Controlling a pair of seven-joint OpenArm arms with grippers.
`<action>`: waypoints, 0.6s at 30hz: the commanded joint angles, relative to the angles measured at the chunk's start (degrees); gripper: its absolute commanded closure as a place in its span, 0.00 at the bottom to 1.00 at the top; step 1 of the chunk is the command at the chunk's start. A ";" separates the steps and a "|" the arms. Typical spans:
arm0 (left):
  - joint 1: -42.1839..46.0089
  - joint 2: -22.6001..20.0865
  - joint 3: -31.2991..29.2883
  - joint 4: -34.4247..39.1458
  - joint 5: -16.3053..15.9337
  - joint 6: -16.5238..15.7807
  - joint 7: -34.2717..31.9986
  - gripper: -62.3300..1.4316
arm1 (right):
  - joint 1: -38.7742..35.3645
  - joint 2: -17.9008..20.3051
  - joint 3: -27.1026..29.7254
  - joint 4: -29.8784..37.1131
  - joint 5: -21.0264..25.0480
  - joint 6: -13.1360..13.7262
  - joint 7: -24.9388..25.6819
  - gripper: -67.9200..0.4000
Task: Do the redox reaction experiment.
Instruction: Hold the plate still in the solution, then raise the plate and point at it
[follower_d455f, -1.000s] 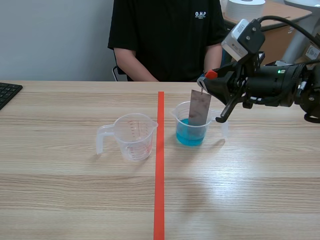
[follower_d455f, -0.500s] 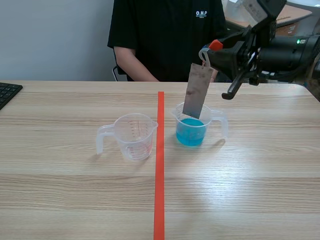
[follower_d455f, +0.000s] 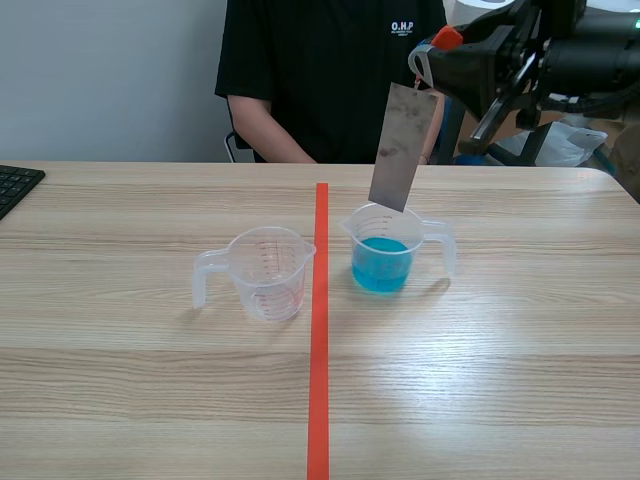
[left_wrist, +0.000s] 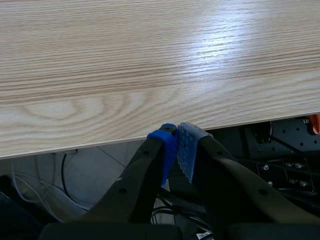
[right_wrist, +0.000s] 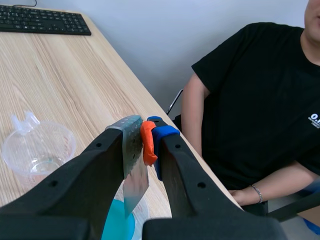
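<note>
Up goes the right arm since the earlier frames, and the metal plate (follower_d455f: 402, 147) that stood dipped in the blue liquid now hangs out of it, its lower edge about level with the rim of the cup (follower_d455f: 382, 250) and slightly tilted. The right gripper (right_wrist: 145, 129) is clamped on the orange clip (right_wrist: 148, 145) at the plate's upper edge, so the plate dangles from one pinch point high over the table (follower_d455f: 500, 380). It looks like a thin, stiff sheet, probably light, and it is likely to swing on the clip if the arm moves sharply. Its lower part is probably wet and may drip, so the dry top by the clip seems the right place to hold it, as it is held now. The cup with the blue liquid looks like thin, light plastic and would tip easily if the plate knocked its rim. The empty measuring cup (follower_d455f: 265, 272) stands well apart from it, across the orange tape line. The left gripper (left_wrist: 176, 150) has its pads pressed together on nothing, low by the near edge of the table. A person (follower_d455f: 330, 70) sits across the table.
</note>
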 joint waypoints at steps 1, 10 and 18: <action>0.46 -0.20 -0.42 0.44 -0.33 -0.11 -0.74 0.94 | 1.46 0.61 0.90 1.64 1.40 0.33 -0.09 0.97; 0.46 -0.22 -0.42 0.46 -0.33 -0.11 -0.74 0.94 | 1.49 0.61 1.95 4.55 5.01 0.33 -3.69 0.97; 0.44 -0.20 -0.42 0.46 -0.33 -0.15 -0.76 0.94 | 1.49 0.61 2.05 5.18 5.20 0.33 -3.93 0.97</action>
